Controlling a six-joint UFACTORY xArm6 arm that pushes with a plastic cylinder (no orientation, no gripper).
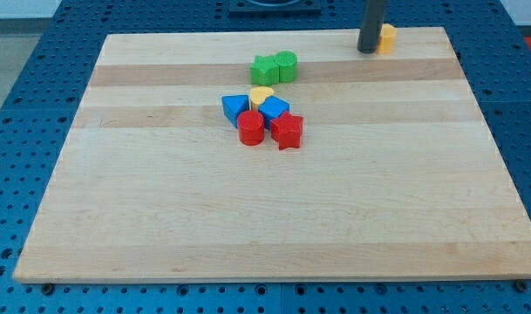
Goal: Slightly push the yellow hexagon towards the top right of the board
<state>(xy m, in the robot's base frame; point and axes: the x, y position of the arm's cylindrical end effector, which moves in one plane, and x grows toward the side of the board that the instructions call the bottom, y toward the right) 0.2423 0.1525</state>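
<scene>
Tip: my tip (369,51) is the lower end of the dark rod, set down near the view's top edge of the worktop (248,218), right of centre.
Hand: there is no hand on this arm, only the rod, so there is nothing to be open, closed or gripping.
Yellow hexagon: the yellow hexagon (387,38) sits just to the view's right of my tip, touching the rod or very nearly so; the rod hides its left part, so its shape is only partly made out.
Position on board: the hexagon already lies close to the top edge and towards the top right corner, though not in the corner itself.
Progress: judging by where it lies, the push looks largely done or well under way; a slight nudge was asked for, and the block is already high and right.
What is left: at most a short further slide to the view's right and up, then stopping before the block reaches the edge.
Other blocks: down and to the view's left of my tip, well apart from it, lie two green blocks (275,67) touching each other; further down-left is a cluster of a yellow heart (262,93), a blue triangular block (234,107), a blue block (275,109), a red cylinder (252,128) and a red star (288,131).
Risk: the top edge is near, so an overlong push could send the hexagon off.
</scene>
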